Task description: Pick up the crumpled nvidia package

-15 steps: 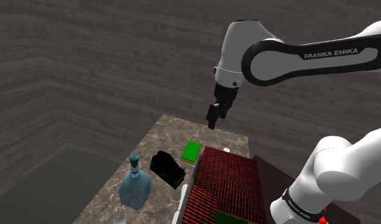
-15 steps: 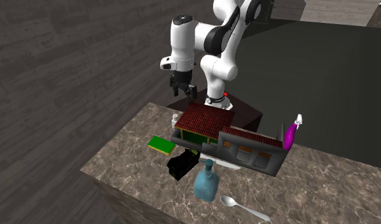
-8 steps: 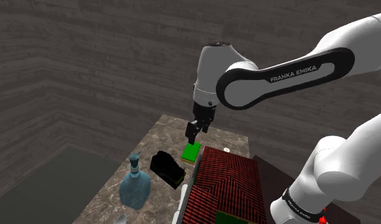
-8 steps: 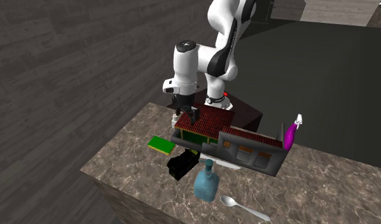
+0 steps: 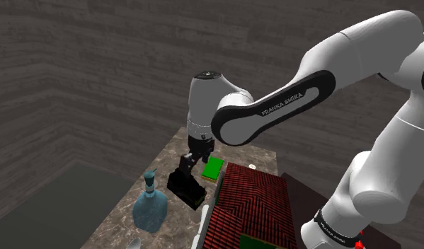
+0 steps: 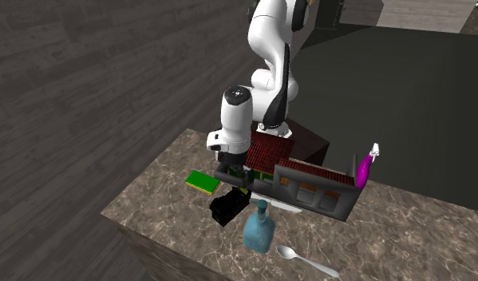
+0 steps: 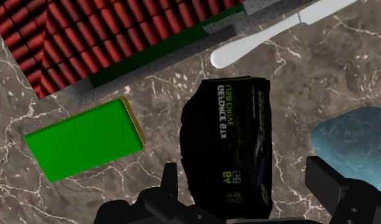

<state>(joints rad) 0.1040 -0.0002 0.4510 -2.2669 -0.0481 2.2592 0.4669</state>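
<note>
The crumpled package (image 7: pixel 230 140) is a black box with green lettering, lying on the marble counter (image 6: pixel 161 187) between a green pad and a blue bottle. It also shows as the black package (image 5: pixel 189 189) in the shoulder view and the black package (image 6: pixel 227 210) in the second exterior view. My gripper (image 7: pixel 246 181) hangs just above it, pointing down. Its fingers (image 7: pixel 168 181) are open and stand apart either side of the box without touching it. From outside, the gripper (image 5: pixel 183 168) sits low over the box, and the gripper (image 6: pixel 235 177) is close beside the toy house.
A toy house with a red tiled roof (image 6: pixel 261 150) stands right next to the package. A flat green pad (image 7: pixel 84 139), a blue glass bottle (image 5: pixel 151 206), a spoon (image 6: pixel 306 261) and a purple spray bottle (image 6: pixel 363 170) share the counter. A white utensil handle (image 7: pixel 265 35) lies by the house.
The arm has swung down and toward the shoulder view's left, from high above the counter's far side to just over the black package. The fingers stayed open.
</note>
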